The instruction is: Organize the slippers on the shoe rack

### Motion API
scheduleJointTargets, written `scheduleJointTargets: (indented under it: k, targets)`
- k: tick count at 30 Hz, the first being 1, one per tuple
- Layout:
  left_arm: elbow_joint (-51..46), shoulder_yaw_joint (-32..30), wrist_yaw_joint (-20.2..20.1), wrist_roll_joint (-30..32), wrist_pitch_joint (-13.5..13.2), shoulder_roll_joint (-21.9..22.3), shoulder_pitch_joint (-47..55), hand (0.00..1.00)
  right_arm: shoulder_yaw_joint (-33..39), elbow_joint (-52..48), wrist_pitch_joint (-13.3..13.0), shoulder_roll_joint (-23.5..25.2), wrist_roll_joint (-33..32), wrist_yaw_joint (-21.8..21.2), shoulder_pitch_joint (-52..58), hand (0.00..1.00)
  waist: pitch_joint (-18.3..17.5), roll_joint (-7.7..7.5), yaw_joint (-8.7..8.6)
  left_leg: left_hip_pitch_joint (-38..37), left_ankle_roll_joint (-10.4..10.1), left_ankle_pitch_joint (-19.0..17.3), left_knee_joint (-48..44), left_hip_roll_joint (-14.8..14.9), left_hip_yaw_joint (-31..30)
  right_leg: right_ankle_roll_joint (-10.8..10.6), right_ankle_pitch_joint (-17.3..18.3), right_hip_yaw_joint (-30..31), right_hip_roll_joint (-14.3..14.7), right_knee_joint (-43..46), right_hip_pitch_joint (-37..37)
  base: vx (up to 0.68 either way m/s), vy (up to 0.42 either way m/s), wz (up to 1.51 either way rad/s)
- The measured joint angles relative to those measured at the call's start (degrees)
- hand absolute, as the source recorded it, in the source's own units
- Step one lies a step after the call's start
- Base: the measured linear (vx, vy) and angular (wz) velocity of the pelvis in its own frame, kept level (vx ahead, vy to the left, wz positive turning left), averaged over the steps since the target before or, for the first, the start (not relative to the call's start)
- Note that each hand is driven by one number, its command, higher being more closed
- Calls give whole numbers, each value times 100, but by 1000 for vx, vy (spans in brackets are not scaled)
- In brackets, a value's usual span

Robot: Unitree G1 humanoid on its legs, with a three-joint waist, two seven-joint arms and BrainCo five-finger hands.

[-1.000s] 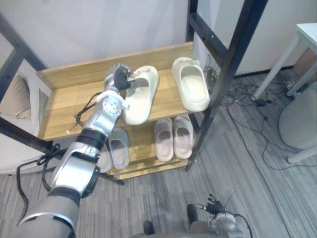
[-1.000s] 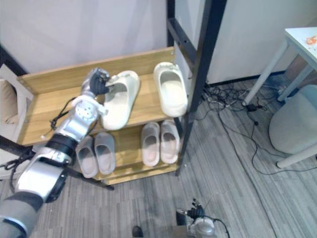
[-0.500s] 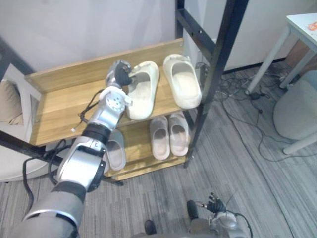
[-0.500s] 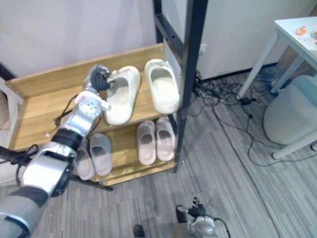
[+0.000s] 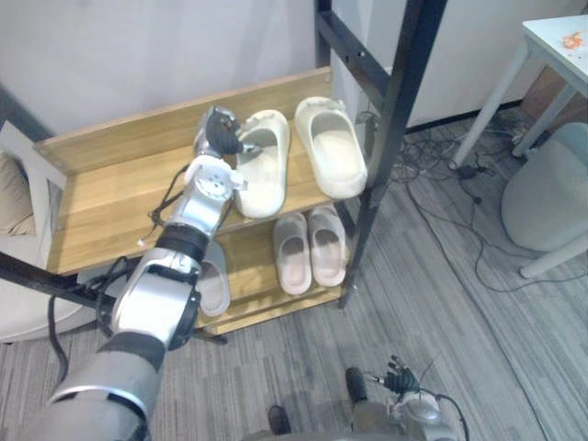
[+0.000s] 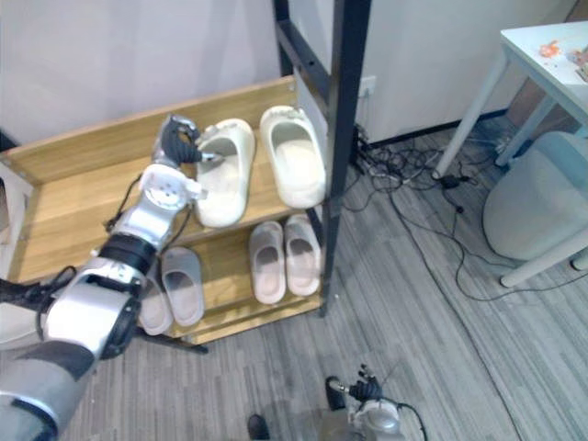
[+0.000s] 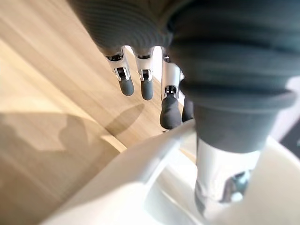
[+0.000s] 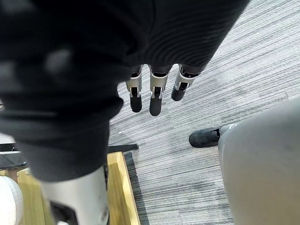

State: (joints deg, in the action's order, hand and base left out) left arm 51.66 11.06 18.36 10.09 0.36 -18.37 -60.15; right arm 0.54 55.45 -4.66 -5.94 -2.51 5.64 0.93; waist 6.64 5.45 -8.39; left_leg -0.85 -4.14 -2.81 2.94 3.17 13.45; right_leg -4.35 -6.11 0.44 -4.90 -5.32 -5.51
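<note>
Left robot hand (image 5: 218,136): letting go of the strap edge of the cream slipper (image 5: 260,175), thumb inside, fingers (image 7: 169,115) outside. The slipper lies on the upper shelf (image 5: 101,188) toward its right end, just beside its mate (image 5: 333,152). Expect light, springy foam, and let the strap go. Right robot hand (image 8: 155,96): relaxed, over the floor (image 8: 225,70).

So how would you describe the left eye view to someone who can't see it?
The robot's left hand lets go of the strap of a cream slipper on a wooden rack's upper shelf, its matching slipper beside it. Below sit a pale pair and grey slippers partly behind the arm; the right hand hangs open over the floor.
</note>
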Motion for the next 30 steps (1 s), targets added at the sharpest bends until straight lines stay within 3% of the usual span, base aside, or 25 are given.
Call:
scheduleJointTargets:
  k: [9, 18, 23, 30]
  targets:
    - [-961, -168, 256, -511, -95, 153, 148, 0, -44, -34, 20, -17, 0, -1, 5, 0, 1, -2, 16, -25, 51, 37, -6, -42, -225, 1, 1, -296, -60, -6, 150, -25, -18, 13]
    - [-2444, -577, 420, -959, -255, 203, 1298, 0, -98, -40, 61, -34, 0, 13, 13, 0, 3, -5, 79, -72, 67, 50, -5, -49, -304, 1, 1, -359, -69, -10, 230, -26, -19, 3]
    - [-3259, -764, 389, -1505, -445, 551, 2275, 0, -136, 31, 84, -43, 9, 28, 19, 0, 8, -49, 199, -144, 81, 57, -3, -66, -371, 0, 3, -499, -96, -25, 342, -33, -15, 8]
    - [-3536, -833, 281, -2509, -584, 699, 3240, 0, -301, 99, 130, -28, 11, 76, 20, 0, -27, -190, 271, -119, 93, 86, -3, -61, -475, -1, 4, -601, -104, -25, 371, -35, -18, 8]
